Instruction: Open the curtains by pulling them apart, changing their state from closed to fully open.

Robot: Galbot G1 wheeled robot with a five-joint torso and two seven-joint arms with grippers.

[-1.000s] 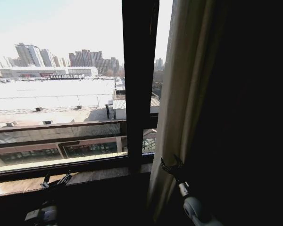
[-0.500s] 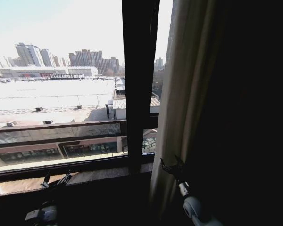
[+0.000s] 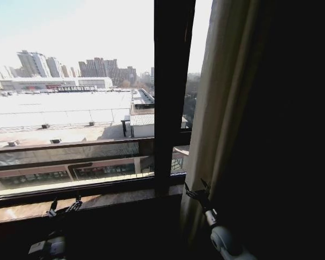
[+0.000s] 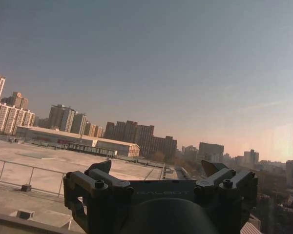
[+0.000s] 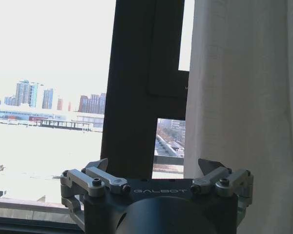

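Since before, the sheer white pleated curtain [image 3: 216,108] sits farther right; the right gripper [image 3: 197,190], fingers apart, is beside it, and the left gripper [image 3: 64,208] hangs open, low by the window sill [image 3: 114,199]

The curtains [image 3: 216,108] are cut off by the head view's top edge, and their lower end is lost in shadow; the area to their right is too dark for anything to be made out. In the right wrist view, the curtains [image 5: 244,107] are cut off at three picture edges. The body of the left gripper [image 4: 156,173] and that of the right gripper [image 5: 154,170] are cut off by the wrist views' lower edges. Whether the right gripper [image 3: 197,189] touches the fabric cannot be told
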